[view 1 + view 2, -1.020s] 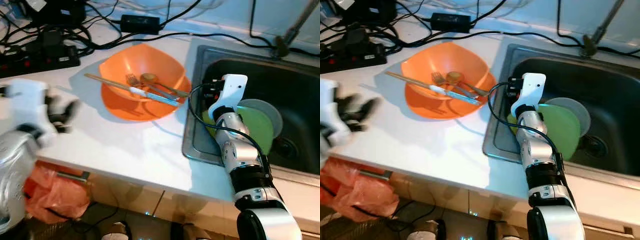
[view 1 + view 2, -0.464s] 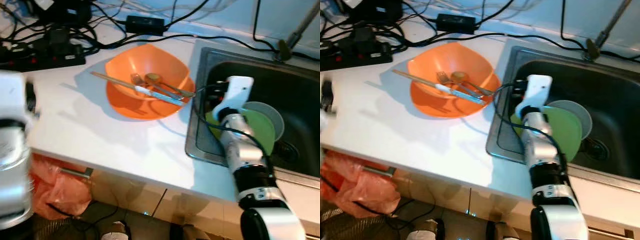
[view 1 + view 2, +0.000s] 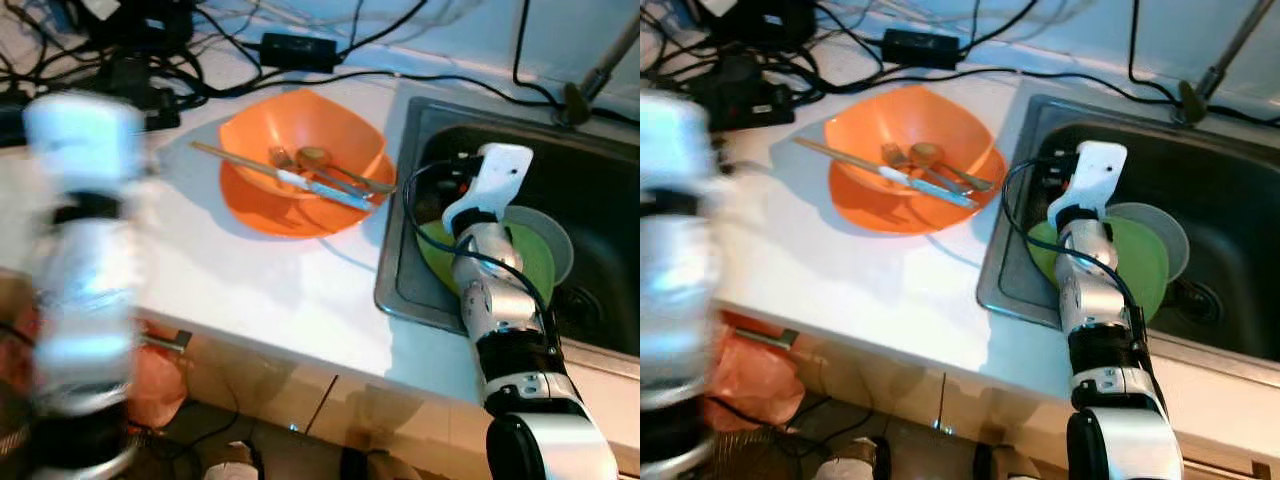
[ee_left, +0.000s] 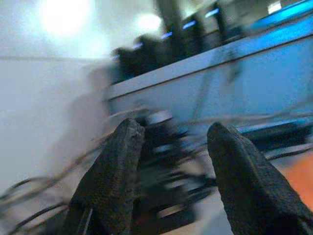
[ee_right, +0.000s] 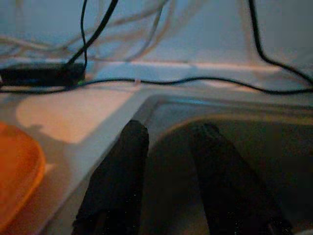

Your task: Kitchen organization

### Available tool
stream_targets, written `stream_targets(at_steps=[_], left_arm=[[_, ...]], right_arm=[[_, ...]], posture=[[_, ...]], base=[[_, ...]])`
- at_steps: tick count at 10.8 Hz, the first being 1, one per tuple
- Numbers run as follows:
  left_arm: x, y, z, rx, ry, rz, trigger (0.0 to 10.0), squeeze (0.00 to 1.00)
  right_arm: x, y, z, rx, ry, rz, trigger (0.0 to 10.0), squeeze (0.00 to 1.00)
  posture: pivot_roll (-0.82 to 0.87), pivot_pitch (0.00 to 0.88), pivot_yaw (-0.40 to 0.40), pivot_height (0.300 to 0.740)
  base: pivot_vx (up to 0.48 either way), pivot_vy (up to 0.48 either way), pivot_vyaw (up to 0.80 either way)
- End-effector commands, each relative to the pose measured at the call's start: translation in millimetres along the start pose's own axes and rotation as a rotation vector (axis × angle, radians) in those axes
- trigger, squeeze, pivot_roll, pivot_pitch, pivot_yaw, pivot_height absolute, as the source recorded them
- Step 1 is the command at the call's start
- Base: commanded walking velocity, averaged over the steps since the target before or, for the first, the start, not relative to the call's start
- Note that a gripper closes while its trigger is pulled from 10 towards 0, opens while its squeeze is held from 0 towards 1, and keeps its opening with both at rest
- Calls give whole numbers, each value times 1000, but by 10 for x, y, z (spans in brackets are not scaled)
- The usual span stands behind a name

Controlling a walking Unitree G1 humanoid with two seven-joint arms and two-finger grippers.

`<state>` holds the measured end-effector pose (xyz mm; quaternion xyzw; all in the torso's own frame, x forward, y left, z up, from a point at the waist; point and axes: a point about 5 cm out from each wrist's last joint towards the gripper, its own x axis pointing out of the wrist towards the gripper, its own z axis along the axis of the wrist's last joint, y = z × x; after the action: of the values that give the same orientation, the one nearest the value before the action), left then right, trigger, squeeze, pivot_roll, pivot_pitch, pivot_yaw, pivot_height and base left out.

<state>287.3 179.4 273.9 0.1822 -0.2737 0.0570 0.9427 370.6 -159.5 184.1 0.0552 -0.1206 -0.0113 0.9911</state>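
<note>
The right gripper (image 5: 168,196) hangs with fingers (image 5: 120,176) slightly apart and empty over the left part of the sink (image 3: 600,190), just above the green plate (image 3: 525,262) lying in it. The left gripper (image 4: 171,161), fingers apart and empty, has swung up in a blur at the tabletop's (image 3: 260,280) left edge within the last second. The orange bowl (image 3: 300,150) with its cutlery (image 3: 320,180) sits untouched near the sink's left rim, likely the next pick.

My left arm (image 3: 85,280) is a big blur. My right arm covers part of the green plate (image 3: 530,262).
</note>
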Motion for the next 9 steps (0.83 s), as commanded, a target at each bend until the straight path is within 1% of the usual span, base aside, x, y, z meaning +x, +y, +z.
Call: stream_targets(at_steps=[1,2,3,4,5,6,8,9], left_arm=[[19,-68,17,-14,-26,-35,10000,0],[117,-233,70,-74,-74,-80,10000,0],[224,-369,94,-125,-107,-119,10000,0],[299,-465,74,-168,-115,-128,10000,0],[342,-557,48,-196,-114,-146,10000,0],[371,-730,-21,-235,-92,-190,10000,0],[334,-861,-52,-252,-89,-225,10000,0],[329,-877,-56,-251,-106,-225,10000,0]], right_arm=[[25,-49,123,19,-61,-21,10000,0],[19,-11,169,11,-96,-6,10000,0],[12,40,222,23,-136,13,10000,0],[11,55,272,21,-169,15,10000,0],[11,49,296,11,-184,11,10000,0],[12,-6,298,-3,-185,-7,10000,0],[1,-23,312,2,-193,-17,10000,0],[-5,-14,312,5,-196,-17,10000,0]], posture=[[161,137,-57,740],[150,134,-54,740],[144,131,-48,740],[144,131,-48,740],[144,131,-48,740],[101,132,-26,740],[76,131,-19,740],[81,127,-20,740]], base=[[0,0,0],[0,0,0],[0,0,0],[0,0,0],[0,0,0],[0,0,0],[0,0,0],[0,0,0]])
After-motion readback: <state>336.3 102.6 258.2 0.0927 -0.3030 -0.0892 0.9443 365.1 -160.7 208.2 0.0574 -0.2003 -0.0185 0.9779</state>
